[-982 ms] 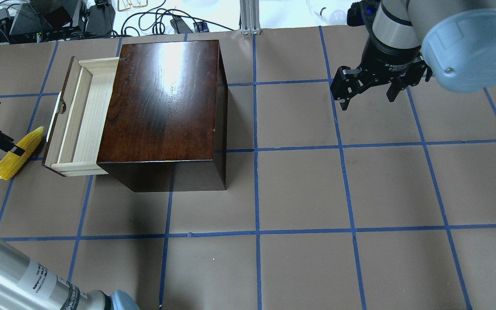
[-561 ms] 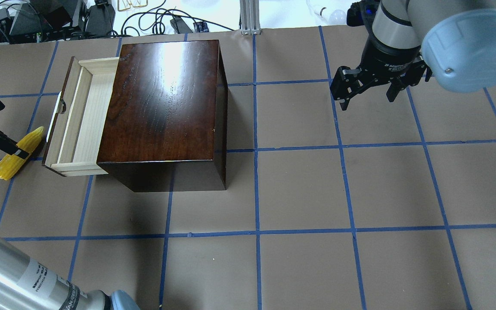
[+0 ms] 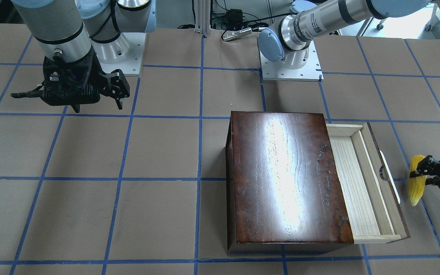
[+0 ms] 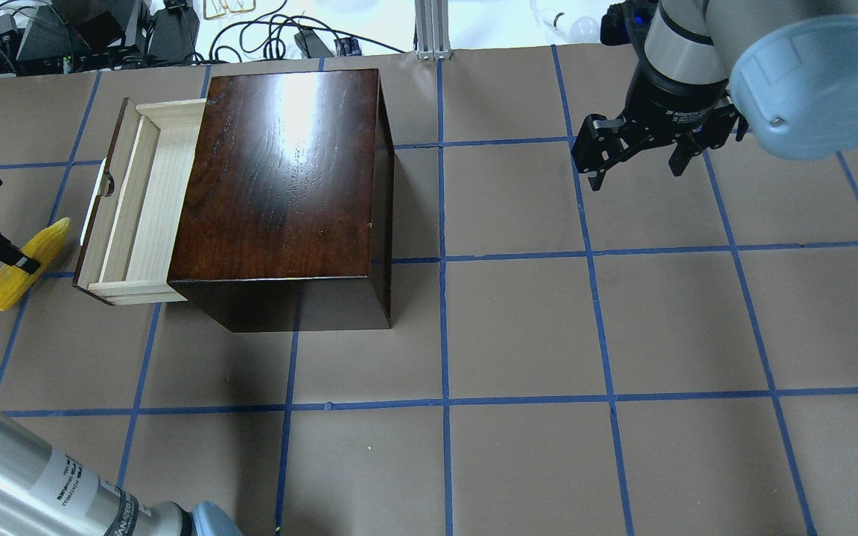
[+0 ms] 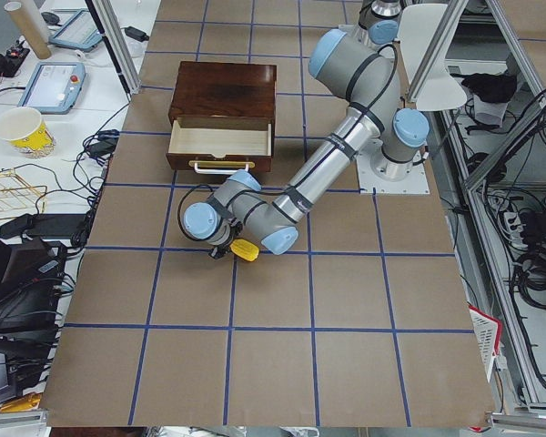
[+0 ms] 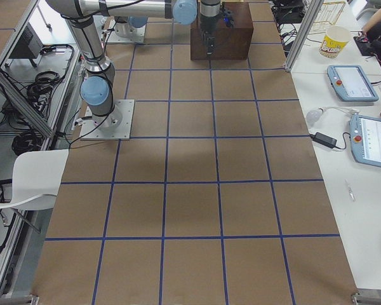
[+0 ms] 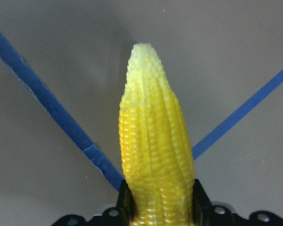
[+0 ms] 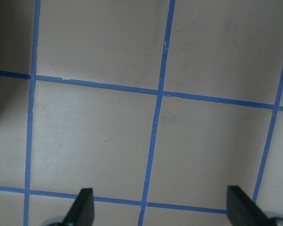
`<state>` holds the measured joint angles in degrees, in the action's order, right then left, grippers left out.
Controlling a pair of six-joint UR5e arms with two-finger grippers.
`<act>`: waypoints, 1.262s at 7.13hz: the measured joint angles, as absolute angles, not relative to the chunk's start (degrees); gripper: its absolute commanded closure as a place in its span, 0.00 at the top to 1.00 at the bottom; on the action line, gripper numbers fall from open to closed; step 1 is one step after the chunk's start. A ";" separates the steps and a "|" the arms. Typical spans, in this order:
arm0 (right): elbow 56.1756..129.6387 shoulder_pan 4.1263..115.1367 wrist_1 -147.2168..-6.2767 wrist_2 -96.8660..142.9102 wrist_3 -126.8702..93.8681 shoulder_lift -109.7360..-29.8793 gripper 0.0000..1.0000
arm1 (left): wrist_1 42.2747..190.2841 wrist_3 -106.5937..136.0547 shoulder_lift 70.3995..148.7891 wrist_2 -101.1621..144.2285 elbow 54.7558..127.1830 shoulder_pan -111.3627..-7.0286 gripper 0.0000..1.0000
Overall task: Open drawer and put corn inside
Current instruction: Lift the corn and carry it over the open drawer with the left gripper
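The drawer (image 4: 138, 216) of pale wood stands pulled out of the dark-brown box (image 4: 280, 179), and what shows of its inside is empty; it also shows in the front view (image 3: 361, 183). The yellow corn (image 4: 23, 264) is just beyond the white handle (image 4: 85, 223), low over the table. My left gripper (image 4: 16, 259) is shut on the corn's thick end; the wrist view shows the corn (image 7: 155, 141) between the fingers (image 7: 125, 200), pale tip pointing away. My right gripper (image 4: 634, 167) is open and empty, far from the box, above bare table (image 8: 160, 207).
The brown table paper carries a blue tape grid (image 4: 444, 257). Cables and gear (image 4: 101, 30) lie past the table's far edge. The left arm's forearm (image 4: 42, 476) crosses the near left corner. The arm bases (image 3: 290, 65) stand behind the box.
The corn and my left gripper have shifted slightly left, away from the drawer front. The drawer, box and right arm have not moved.
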<state>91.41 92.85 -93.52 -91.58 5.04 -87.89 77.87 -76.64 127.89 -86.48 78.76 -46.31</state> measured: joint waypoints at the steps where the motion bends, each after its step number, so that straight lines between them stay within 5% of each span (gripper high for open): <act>1: 91.41 92.88 -93.52 -91.58 5.02 -87.89 1.00 | 78.24 -72.97 126.44 -86.49 78.47 -46.75 0.00; 9: 91.47 92.75 -93.51 -91.58 5.05 -87.91 1.00 | 96.61 -34.67 111.29 -88.46 66.40 -65.11 0.00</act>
<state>91.47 92.75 -93.51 -91.58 5.05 -87.91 96.61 -34.67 111.29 -88.46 66.40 -65.11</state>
